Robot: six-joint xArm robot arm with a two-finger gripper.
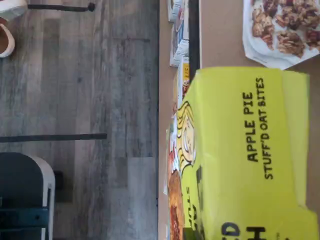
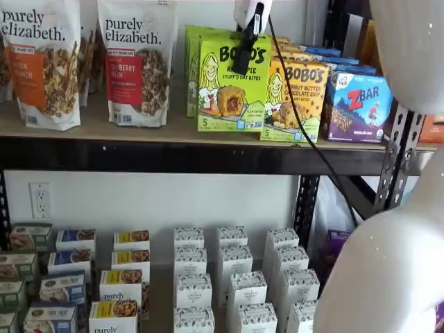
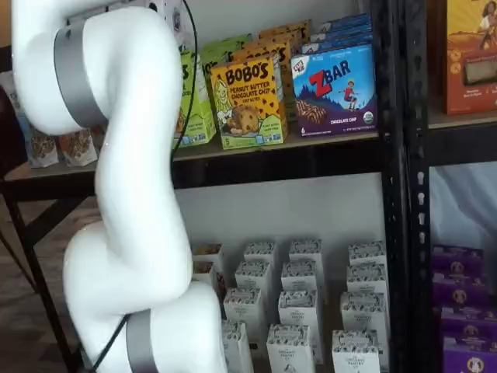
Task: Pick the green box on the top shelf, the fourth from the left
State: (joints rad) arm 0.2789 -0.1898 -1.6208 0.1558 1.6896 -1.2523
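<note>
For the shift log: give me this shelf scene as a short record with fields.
target: lime-green upright Bobo's Apple Pie carton, front of its row
location: tan wood-look top shelf with black front beam
right neighbour: orange-yellow Bobo's Peanut Butter carton, then blue-purple ZBar carton
left neighbour: white Purely Elizabeth granola bags
claw: black fingers hang in front of the green carton's top; claw shut, not holding it
lower level: small white cartons
</note>
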